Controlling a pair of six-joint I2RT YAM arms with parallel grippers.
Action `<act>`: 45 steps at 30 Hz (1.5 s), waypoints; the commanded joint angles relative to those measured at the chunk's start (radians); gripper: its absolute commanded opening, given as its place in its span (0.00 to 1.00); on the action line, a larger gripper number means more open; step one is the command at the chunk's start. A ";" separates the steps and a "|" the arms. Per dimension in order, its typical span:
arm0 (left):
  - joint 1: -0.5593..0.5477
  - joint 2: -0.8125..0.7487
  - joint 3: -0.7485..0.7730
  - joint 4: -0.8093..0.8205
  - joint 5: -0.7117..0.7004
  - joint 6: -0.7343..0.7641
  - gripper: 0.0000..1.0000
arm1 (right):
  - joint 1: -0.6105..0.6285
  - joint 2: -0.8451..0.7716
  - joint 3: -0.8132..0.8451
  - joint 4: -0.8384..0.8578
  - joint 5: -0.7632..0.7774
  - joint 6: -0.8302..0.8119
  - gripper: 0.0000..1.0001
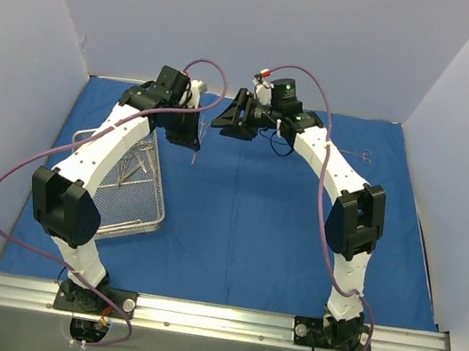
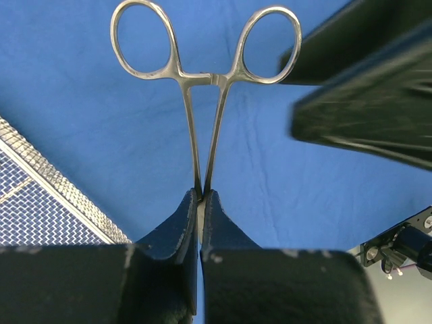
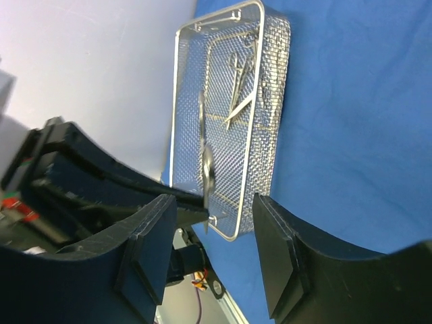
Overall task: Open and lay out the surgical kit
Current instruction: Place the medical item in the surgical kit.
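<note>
The royal-blue cloth [image 1: 245, 222] lies spread flat over the table. The wire-mesh tray [image 1: 160, 188] sits on it at the left and holds several silver instruments [image 1: 132, 167]. My left gripper [image 1: 194, 140] is shut on a silver scissor-handled clamp [image 2: 204, 88] and holds it above the cloth, right of the tray, ring handles away from the gripper. My right gripper [image 1: 231, 116] is open and empty, close beside the clamp's rings. In the right wrist view the clamp [image 3: 206, 162] shows edge-on between the open fingers [image 3: 152, 236], with the tray [image 3: 270, 135] behind.
One silver instrument [image 1: 360, 153] lies on the cloth at the back right. White walls enclose the left, back and right sides. A metal rail [image 1: 220, 317] runs along the near edge by the arm bases. The tray corner [image 2: 61, 192] shows in the left wrist view.
</note>
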 commanded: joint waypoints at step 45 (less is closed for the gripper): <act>0.319 -0.047 -0.176 0.193 0.223 -0.110 0.53 | -0.432 -0.163 -0.389 0.343 0.087 0.190 0.00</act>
